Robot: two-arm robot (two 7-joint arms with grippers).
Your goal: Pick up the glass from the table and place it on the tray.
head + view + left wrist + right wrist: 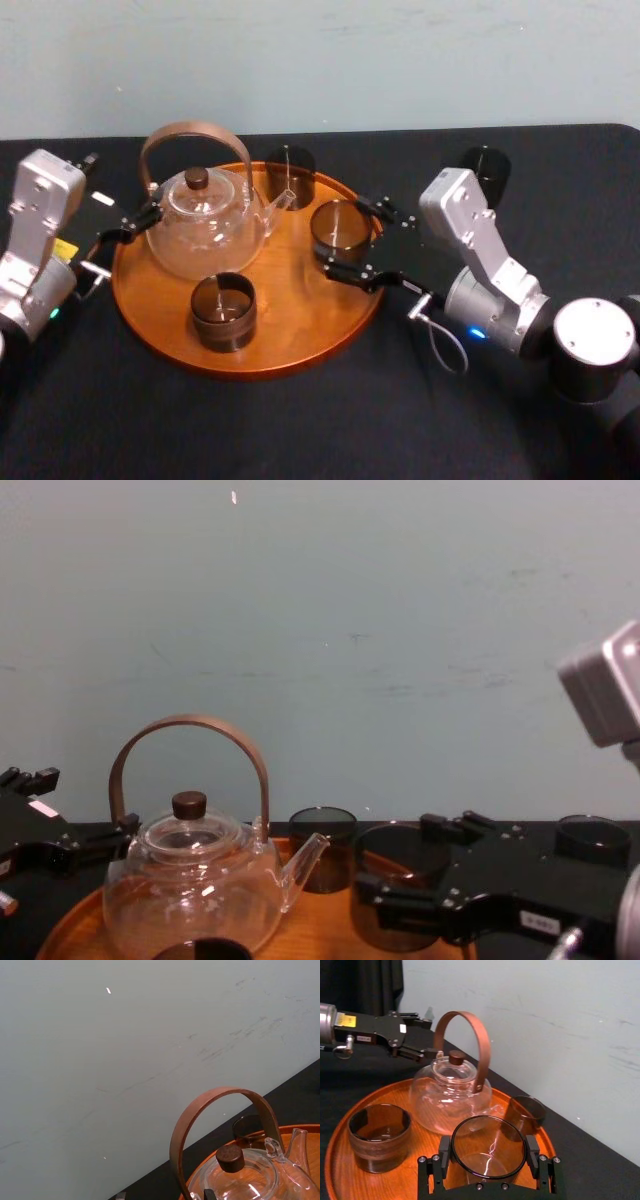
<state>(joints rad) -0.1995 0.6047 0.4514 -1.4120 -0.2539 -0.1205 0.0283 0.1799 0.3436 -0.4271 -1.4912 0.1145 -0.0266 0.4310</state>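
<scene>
Four smoky glasses in view. The glass (338, 228) you are tracking is at the right side of the round wooden tray (300, 345), inside the rim and just right of the teapot (205, 235) spout. Your right claw (488, 1147) reaches in from the right across the black bench (300, 430). Its two fingers are spread to the glass's width, one against each side wall, so it is closed on the glass. You cannot tell whether the base touches the wood or hangs just above it.

- Back glass (290, 176): upright on the tray's far edge, behind the spout.
- Front glass (223, 311): upright on the tray's near part, in front of the teapot.
- Spare glass (487, 172): upright on the bench, off the tray, behind your right arm.
- Teapot: clear glass, dark knob, brown hoop handle, on the tray's left half.

Your left claw (435, 1037) is at the teapot's left side, level with the lid. Its fingers are spread with nothing between them, and the lower fingertip is close to the handle's base.
</scene>
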